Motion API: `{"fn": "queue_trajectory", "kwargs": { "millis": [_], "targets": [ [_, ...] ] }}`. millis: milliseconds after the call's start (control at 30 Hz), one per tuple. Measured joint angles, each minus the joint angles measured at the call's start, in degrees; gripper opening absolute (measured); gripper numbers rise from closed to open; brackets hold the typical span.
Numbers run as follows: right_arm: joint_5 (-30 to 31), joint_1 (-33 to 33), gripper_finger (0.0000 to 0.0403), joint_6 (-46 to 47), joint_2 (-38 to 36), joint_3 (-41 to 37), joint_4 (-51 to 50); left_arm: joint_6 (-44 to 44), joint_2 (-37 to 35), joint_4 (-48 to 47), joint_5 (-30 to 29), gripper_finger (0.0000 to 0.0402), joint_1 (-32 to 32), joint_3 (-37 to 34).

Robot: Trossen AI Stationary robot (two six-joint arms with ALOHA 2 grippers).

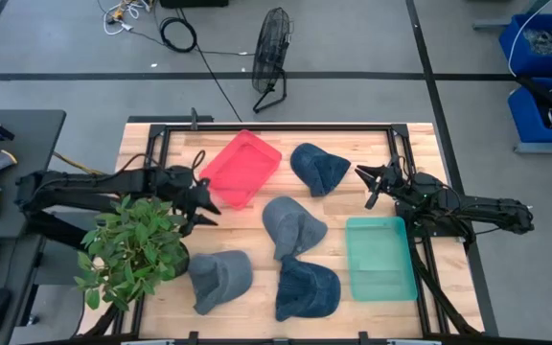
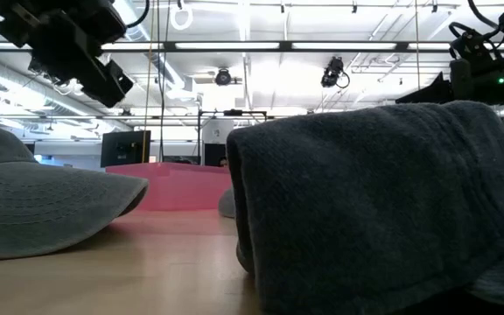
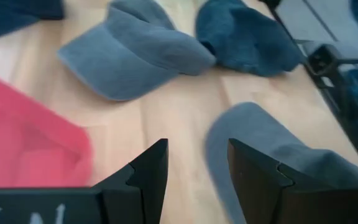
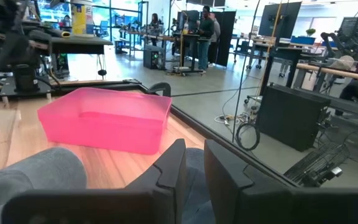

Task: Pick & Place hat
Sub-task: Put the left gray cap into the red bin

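Four hats lie on the table, each resting on its brim and crown. In the high view a dark blue hat lies far, a grey hat in the middle, a grey hat and a dark blue hat near. My left gripper hovers open between the red tray and the near grey hat. My right gripper hangs open, with a narrow gap, beside the far dark blue hat, beyond the green tray's far end. Neither holds anything.
A potted plant stands at the table's near left corner, beside my left arm. A black frame rail runs around the table. A fan and cables lie on the floor beyond the far edge. People stand far off in the room.
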Motion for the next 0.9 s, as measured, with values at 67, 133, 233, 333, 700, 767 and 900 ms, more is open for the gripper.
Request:
{"fn": "queue_trajectory", "kwargs": {
  "millis": [67,133,233,333,700,767,900],
  "targets": [
    [0.02,0.00,0.0063,0.00,0.00,-0.01,0.00,0.67,0.00,-0.02,-0.03,0.0170,-1.64,0.00],
    [0.04,0.00,0.0063,0.00,-0.01,0.01,0.00,2.07,0.00,-0.01,-0.18,0.0170,-2.88,0.00],
    [0.07,0.00,0.0063,0.00,-0.01,-0.01,0.00,2.44,0.00,0.00,-0.24,0.0170,-4.47,0.00],
    [0.07,0.00,0.0063,0.00,-0.01,0.00,0.00,2.56,0.00,0.02,-0.24,0.0170,-5.78,0.00],
    [0.09,0.00,0.0063,0.00,-0.01,0.00,0.00,2.56,0.00,0.87,-1.38,0.0170,-7.71,-0.02],
    [0.09,0.00,0.0063,0.00,-0.01,-0.01,0.01,2.56,0.00,0.85,-1.45,0.0170,-7.71,-0.02],
    [0.08,0.00,0.0063,0.13,-0.01,0.01,0.05,2.58,0.00,0.87,-1.46,0.0170,-7.71,-0.02]
  ]
}}
